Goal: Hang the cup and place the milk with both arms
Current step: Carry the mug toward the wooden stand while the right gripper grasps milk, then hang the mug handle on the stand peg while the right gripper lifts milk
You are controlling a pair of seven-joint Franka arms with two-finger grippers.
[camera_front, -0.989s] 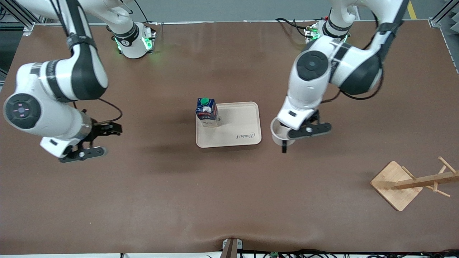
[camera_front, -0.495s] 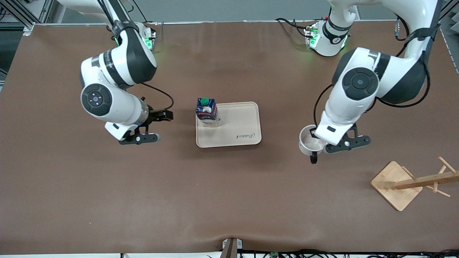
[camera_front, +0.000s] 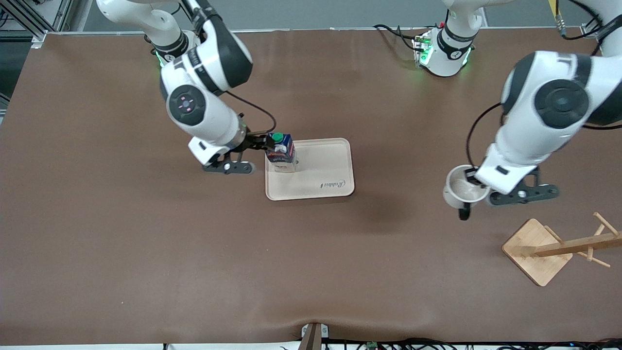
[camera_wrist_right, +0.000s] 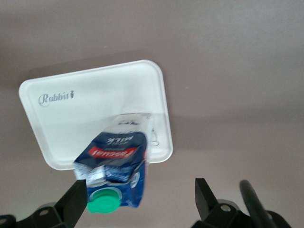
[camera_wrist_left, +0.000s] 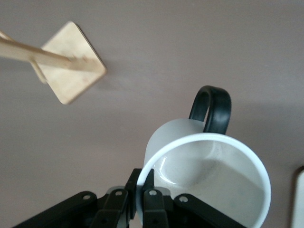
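The milk point(camera_front: 280, 151), a dark blue carton with a green cap, stands on the beige tray point(camera_front: 320, 180) at its corner toward the right arm's end. My right gripper point(camera_front: 251, 152) is open beside the carton's top. In the right wrist view the milk point(camera_wrist_right: 116, 168) sits between the two fingers, close to one of them, and my right gripper point(camera_wrist_right: 140, 199) does not touch it. My left gripper point(camera_front: 478, 187) is shut on the rim of the white cup point(camera_front: 460, 190) and holds it over the table, black handle pointing down. The left wrist view shows the cup point(camera_wrist_left: 209, 175) pinched in my left gripper point(camera_wrist_left: 142, 179).
A wooden mug rack point(camera_front: 537, 250) with pegs stands near the left arm's end of the table, nearer the front camera than the cup. It also shows in the left wrist view point(camera_wrist_left: 71, 71). The tray shows in the right wrist view point(camera_wrist_right: 95, 114) with "Rabbit" printed on it.
My right arm has swung in from the right arm's end of the table to the milk. My left arm has carried the cup away from the tray toward the rack.
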